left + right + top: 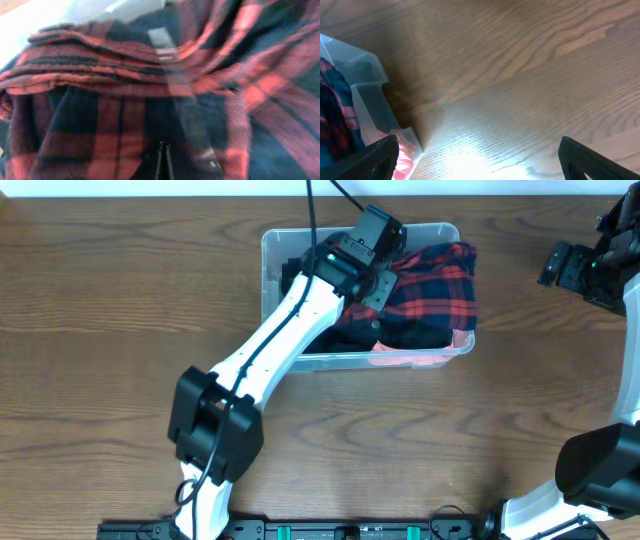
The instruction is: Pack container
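Note:
The container (pixel 268 242) is a clear plastic bin at the back middle of the table. A red and black plaid cloth (pixel 432 280) fills its right half and hangs over the right rim. A pink item (pixel 405 359) lies against the front wall. My left arm (pixel 300 310) reaches into the bin from the front left. In the left wrist view my left gripper (pixel 164 161) is shut, its tips together right against the plaid cloth (pixel 100 115), with no fabric seen between them. My right gripper (pixel 480 165) is open over bare table, right of the container's corner (pixel 370 95).
Dark clothing (pixel 345 335) lies in the bin under the left arm. The right arm (pixel 585 265) hovers at the far right back of the wooden table (pixel 100 330). A black rail (pixel 350 530) runs along the front edge.

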{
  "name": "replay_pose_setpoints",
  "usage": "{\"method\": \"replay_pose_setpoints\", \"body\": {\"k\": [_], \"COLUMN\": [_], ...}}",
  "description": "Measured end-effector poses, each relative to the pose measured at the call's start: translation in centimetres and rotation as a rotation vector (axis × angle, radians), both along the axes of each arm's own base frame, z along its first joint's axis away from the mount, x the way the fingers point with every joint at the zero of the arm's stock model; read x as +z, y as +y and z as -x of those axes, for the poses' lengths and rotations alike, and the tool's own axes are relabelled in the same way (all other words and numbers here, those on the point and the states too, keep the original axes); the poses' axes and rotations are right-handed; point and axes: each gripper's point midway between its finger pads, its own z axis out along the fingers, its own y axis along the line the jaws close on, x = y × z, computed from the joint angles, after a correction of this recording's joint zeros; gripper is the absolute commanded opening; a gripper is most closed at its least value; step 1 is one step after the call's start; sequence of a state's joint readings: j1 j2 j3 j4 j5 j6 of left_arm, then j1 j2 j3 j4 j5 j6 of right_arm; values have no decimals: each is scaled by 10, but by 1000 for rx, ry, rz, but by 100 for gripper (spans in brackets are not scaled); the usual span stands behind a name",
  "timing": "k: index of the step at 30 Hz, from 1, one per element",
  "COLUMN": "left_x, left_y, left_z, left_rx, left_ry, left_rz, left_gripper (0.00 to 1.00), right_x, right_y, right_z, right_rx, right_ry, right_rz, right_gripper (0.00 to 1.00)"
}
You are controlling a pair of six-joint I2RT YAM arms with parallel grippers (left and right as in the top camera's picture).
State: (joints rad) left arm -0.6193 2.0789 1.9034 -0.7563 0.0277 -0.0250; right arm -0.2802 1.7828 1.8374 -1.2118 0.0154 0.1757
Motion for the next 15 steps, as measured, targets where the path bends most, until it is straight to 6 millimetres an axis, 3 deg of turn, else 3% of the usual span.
{"method": "replay_pose_setpoints", "body": {"k": [6, 15], "left_x": [-34, -56], "left_y": [5, 3], "left_z": [-1, -6], "left_rx": [21, 61], "left_ry": [45, 64], "left_rz": [-84, -129], "left_gripper": [6, 6], "right_x": [0, 0], "right_y": [0, 0], "right_z": [0, 0], "right_rx": [0, 0], "right_ry": [0, 0], "right_rz": [0, 0], "right_gripper": [99, 99]}}
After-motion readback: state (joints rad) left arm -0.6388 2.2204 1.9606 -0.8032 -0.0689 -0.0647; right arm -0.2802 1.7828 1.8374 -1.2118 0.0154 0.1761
